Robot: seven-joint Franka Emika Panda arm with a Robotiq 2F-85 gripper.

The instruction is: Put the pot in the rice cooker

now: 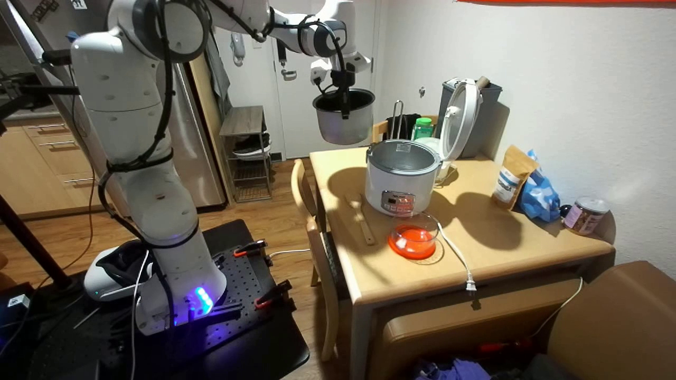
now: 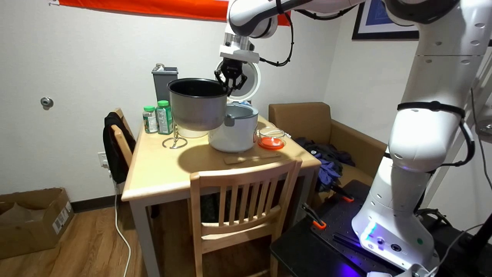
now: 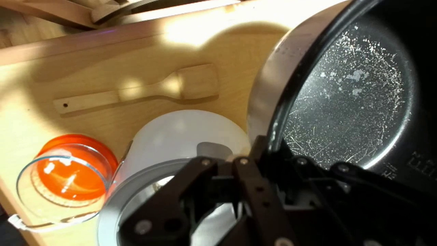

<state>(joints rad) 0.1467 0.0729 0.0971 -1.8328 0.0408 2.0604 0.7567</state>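
Round pot (image 1: 344, 131) hung in the air, mouth up, axis approx. vert.; upper ctr. of frame in an exterior view, up & left of the rice cooker (image 1: 381, 182), apart from it. In wrist view it filled the R side, inside toward the cam. Gripper (image 2: 230, 92) had its fingers pinched on the pot's rim, at the rim's R end in an exterior view. Cooker stood upright, mouth up, w/ lid (image 1: 458, 119) raised on edge to its R in an exterior view.

Count was: 1 pot, 1 cooker; 1 wooden spatula (image 3: 146, 92) lying flat, upper L of wrist view; 1 glass bowl (image 2: 271, 132) w/ 1 orange disc (image 2: 271, 144) under it; 2 green-capped jars (image 2: 164, 117) L of ctr. in an exterior view; 1 brown pouch (image 1: 512, 179), 1 blue bag (image 1: 538, 195) & 1 lidded jar (image 1: 584, 217) at R in an exterior view; 1 wooden chair (image 2: 246, 173) lower ctr. + 1 draped chair (image 2: 123, 143) at L in an exterior view.

Surface was a pale wood table (image 2: 153, 169), white plug (image 1: 471, 285) at its front edge. Rm had wood-look floor (image 2: 90, 238), white wall (image 2: 77, 57), red-orange banner (image 2: 146, 9) up top, grey bin (image 2: 163, 85), brown couch (image 2: 298, 119), carton (image 2: 38, 238) lower L.
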